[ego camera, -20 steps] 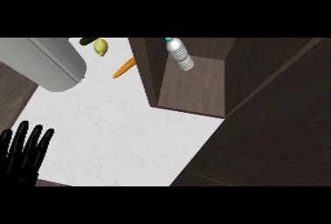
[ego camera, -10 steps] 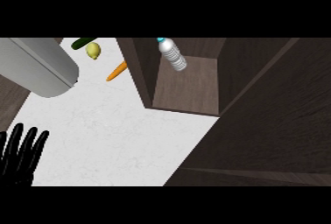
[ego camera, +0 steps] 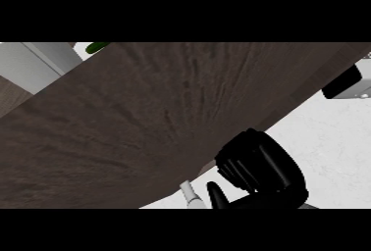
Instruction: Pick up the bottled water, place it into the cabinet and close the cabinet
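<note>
A broad dark wooden panel [ego camera: 159,117], most likely the cabinet's door or side, fills most of the head view, slanting from the upper right down to the lower left and hiding nearly everything behind it. Just below its lower edge, near the bottom of the view, one black hand [ego camera: 264,169] shows against the white counter [ego camera: 333,142]; its fingers are bent over at the panel's edge and its thumb juts out to the left lower down. Which hand it is I cannot say for sure, though it sits at the right of the view, so I take it for the right one. Whether it holds anything is not clear from here: nothing shows inside the curl of the fingers. The bottled water [ego camera: 192,194] is in the cabinet, hidden behind the panel; a small pale, smooth piece of something else shows just left of the thumb, close beside it but not plainly in its grasp, at the panel's lower edge. In the upper left corner a grey-white appliance [ego camera: 39,63] shows, with a bit of something green [ego camera: 96,47] next to it, and at the far right a dark boxy object [ego camera: 344,82] sits at the counter's edge.
</note>
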